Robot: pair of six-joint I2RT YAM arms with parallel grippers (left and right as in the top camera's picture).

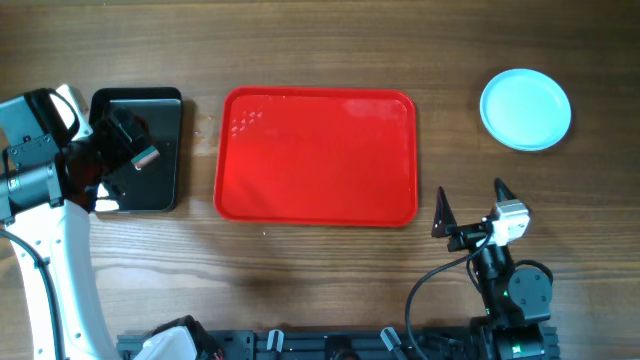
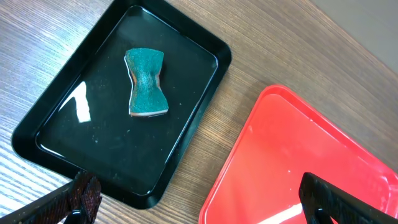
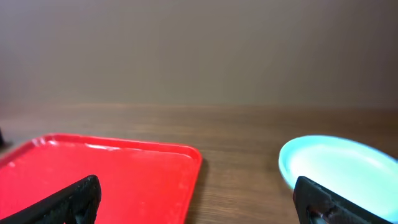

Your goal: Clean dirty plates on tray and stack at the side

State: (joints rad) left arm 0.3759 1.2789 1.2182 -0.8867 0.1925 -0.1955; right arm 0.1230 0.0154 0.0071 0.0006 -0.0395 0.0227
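Observation:
The red tray [image 1: 316, 157] lies in the middle of the table with nothing on it; it also shows in the left wrist view [image 2: 298, 168] and the right wrist view [image 3: 99, 168]. The pale blue plates [image 1: 526, 109] sit as one stack at the far right, also in the right wrist view [image 3: 339, 168]; how many are stacked I cannot tell. My left gripper [image 1: 125, 150] is open and empty over the black tray. My right gripper [image 1: 470, 207] is open and empty near the front, right of the red tray.
A black glossy tray [image 1: 140, 150] stands left of the red tray, and in the left wrist view [image 2: 124, 106] a green sponge [image 2: 147, 82] lies in it. The arm bases and cables are along the front edge [image 1: 330, 345].

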